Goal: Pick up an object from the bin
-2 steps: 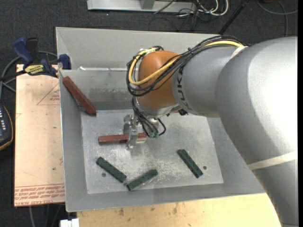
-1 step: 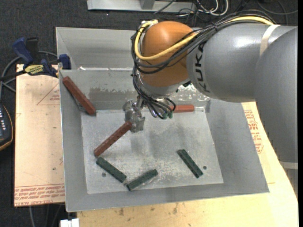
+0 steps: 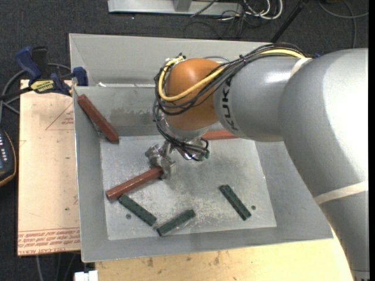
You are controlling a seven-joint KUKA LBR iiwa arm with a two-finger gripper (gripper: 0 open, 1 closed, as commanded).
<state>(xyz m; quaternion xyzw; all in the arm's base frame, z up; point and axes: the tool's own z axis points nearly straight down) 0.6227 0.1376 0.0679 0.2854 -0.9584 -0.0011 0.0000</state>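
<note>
Camera view: bin (image 3: 88, 227) holds brown bars (image 3: 98, 119) and dark green strips (image 3: 235, 202); tool (image 3: 162, 164) sits at the lower brown bar (image 3: 132, 184)'s end, can't tell its grip tbh.

the arm (image 3: 281, 104) holds its gripper (image 3: 162, 161) pointing downward.

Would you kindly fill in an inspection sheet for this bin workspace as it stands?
Surface: grey metal bin, floor scuffed and gritty.
Job's things: red-brown flat bar lying centre-left; second red-brown bar leaning on the left wall; third red-brown bar partly hidden by the arm; three dark green short bars near the front.
Clutter: blue-handled clamp at the bin's left edge; yellow-black meter further left.
Grippers: gripper low at the lying bar's right end.
Cables: yellow and black cables over the orange wrist cover.
Surroundings: dark floor; loose cables behind the bin.
</note>
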